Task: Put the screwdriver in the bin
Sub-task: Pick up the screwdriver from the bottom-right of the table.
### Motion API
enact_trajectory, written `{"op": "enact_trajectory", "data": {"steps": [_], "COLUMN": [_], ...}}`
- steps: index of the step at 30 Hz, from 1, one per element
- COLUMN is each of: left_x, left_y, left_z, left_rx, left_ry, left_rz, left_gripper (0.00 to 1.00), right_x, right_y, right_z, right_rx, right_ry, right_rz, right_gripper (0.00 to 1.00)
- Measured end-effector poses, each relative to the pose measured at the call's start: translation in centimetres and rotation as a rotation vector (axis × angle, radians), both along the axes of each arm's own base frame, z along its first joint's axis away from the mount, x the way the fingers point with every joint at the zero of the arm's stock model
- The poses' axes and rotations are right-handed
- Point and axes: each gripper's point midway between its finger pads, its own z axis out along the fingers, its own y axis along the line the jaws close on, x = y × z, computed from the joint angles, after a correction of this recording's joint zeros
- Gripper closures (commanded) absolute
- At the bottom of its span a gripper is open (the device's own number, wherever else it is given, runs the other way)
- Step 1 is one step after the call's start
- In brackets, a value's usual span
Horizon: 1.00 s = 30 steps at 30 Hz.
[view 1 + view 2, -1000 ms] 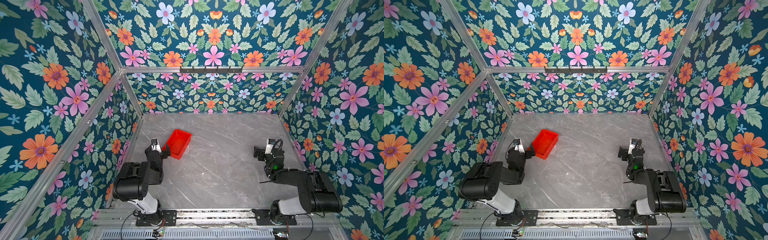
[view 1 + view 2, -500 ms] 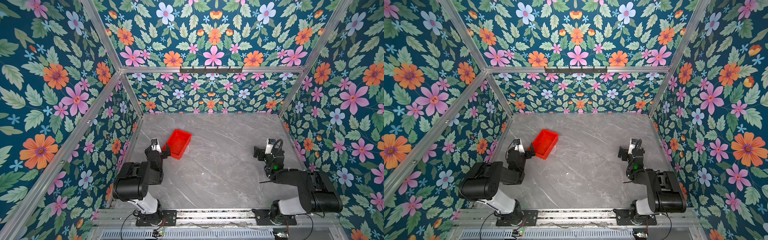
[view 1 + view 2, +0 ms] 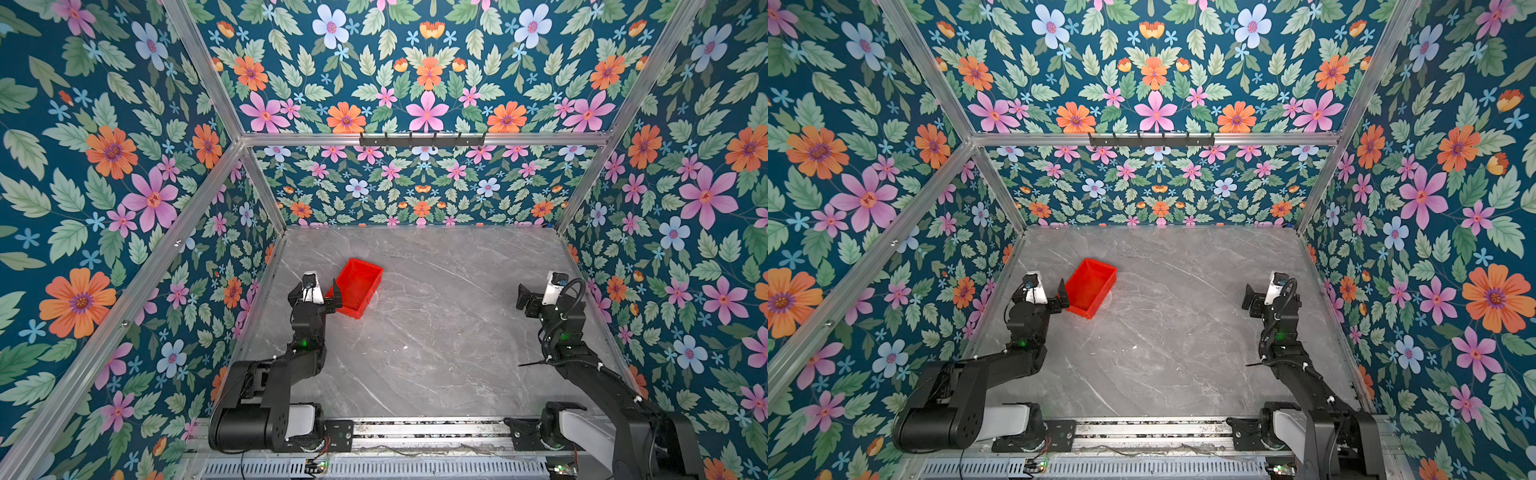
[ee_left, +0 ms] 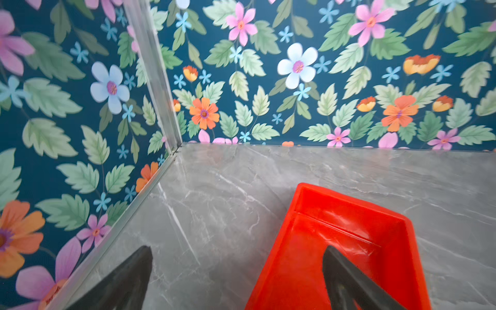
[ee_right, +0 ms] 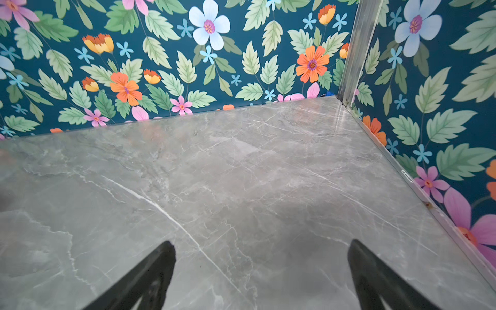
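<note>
Screwdriver: not located in any view. It is not on the open table (image 3: 436, 332), and no handle shows on the visible part of the bin (image 3: 357, 286) floor. Left pincer (image 4: 237, 251): jaws wide, nothing between them. In the wrist view one finger (image 4: 346, 276) sits over the bin's near end and the other over bare table by the left wall; whether that finger is inside the bin or above it, cannot tell. Right pincer (image 5: 261, 243): jaws wide, empty, over bare marble at the right side, well apart from the bin. The bin lies left of centre, skewed to the table edges, just beside the left pincer in both top views. A thin black sliver (image 3: 532, 364) projects beside the right arm; too small to tell if it is a cable tie or a shaft. Handling estimate: light and stiff. The round handle is likely to roll if nudged, and the thin shaft is slippery and poor to pinch. Best hold is probably across the handle near its middle, jaws square to its axis.
</note>
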Motion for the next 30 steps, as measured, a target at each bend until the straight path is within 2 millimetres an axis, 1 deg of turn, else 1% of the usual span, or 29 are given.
{"op": "enact_trajectory", "data": {"steps": [2, 5, 7, 9, 12, 15, 19, 22, 26, 30], "left_x": [0.2, 0.3, 0.3, 0.4, -0.1, -1.2, -2.5, -4.1, -6.1, -8.9], "left_y": [-1.3, -5.0, -8.1, -10.3, -14.4, -19.3, -24.6, -28.7, -32.9, -36.5], "left_z": [1.7, 3.9, 4.7, 5.1, 5.3, 5.5, 6.1, 6.5, 6.8, 6.1], "left_rx": [0.017, 0.055, 0.086, 0.096, 0.110, 0.112, 0.128, 0.153, 0.185, 0.229], "left_ry": [-0.022, -0.042, -0.036, -0.022, -0.007, 0.005, 0.010, 0.005, 0.009, 0.035], "left_rz": [-0.038, -0.145, -0.249, -0.327, -0.477, -0.657, -0.820, -0.948, -1.074, -1.196], "left_gripper": [0.00, 0.00, 0.00, 0.00, 0.00, 0.00, 0.00, 0.00, 0.00, 0.00], "right_x": [-0.5, -1.8, -2.8, -3.7, -5.1, -6.6, -8.8, -10.4, -11.5, -12.4], "right_y": [0.0, -0.1, -0.5, -1.0, -1.5, -1.6, -1.0, -0.9, -0.2, 1.1], "right_z": [0.6, 1.2, 1.7, 2.2, 2.4, 1.4, -0.8, -1.7, -2.4, -4.0], "right_rx": [0.028, 0.066, 0.103, 0.140, 0.196, 0.266, 0.384, 0.448, 0.483, 0.517], "right_ry": [0.009, 0.036, 0.055, 0.081, 0.148, 0.252, 0.385, 0.447, 0.564, 0.689], "right_rz": [-0.008, -0.031, -0.069, -0.114, -0.171, -0.223, -0.277, -0.330, -0.342, -0.310], "right_gripper": [0.01, 0.01, 0.01, 0.01, 0.01, 0.01, 0.01, 0.01, 0.01, 0.01]}}
